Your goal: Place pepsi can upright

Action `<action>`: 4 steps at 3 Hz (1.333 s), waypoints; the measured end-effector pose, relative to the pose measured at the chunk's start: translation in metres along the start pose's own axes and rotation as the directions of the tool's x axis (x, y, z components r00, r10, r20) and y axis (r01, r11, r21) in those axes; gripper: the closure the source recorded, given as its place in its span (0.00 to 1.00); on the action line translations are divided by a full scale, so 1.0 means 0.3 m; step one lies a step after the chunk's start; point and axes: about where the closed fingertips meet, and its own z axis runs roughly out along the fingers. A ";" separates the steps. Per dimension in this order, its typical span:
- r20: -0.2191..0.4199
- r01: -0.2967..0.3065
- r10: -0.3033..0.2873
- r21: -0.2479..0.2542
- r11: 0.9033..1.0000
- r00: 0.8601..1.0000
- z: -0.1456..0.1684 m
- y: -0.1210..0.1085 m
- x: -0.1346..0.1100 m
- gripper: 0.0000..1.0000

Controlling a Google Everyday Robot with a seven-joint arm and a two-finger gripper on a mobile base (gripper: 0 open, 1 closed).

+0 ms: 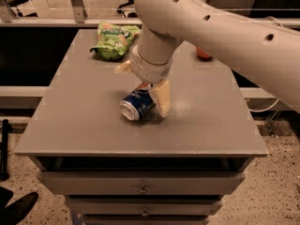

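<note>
The small dark-blue aluminium pepsi can [137, 106] is lying on its side around the middle of the grey drawer-fronted table [79, 125], silver end facing front-left. The cream two-finger gripper [158, 98] sits right over it, touching its right side. It's not clamped on yet. The green crinkled snack bag [114, 40] is at the back edge.

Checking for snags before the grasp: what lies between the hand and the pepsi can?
Nothing: in the camera view the hand is down right beside the lying pepsi can, with no gap visible.
</note>
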 end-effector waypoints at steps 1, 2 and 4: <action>-0.037 0.023 -0.025 -0.064 0.998 0.999 0.044 0.009 0.009 0.15; -0.069 0.033 -0.040 -0.102 0.994 0.997 0.055 0.016 0.029 0.39; -0.075 0.035 -0.042 -0.099 0.995 0.996 0.016 0.006 0.037 0.93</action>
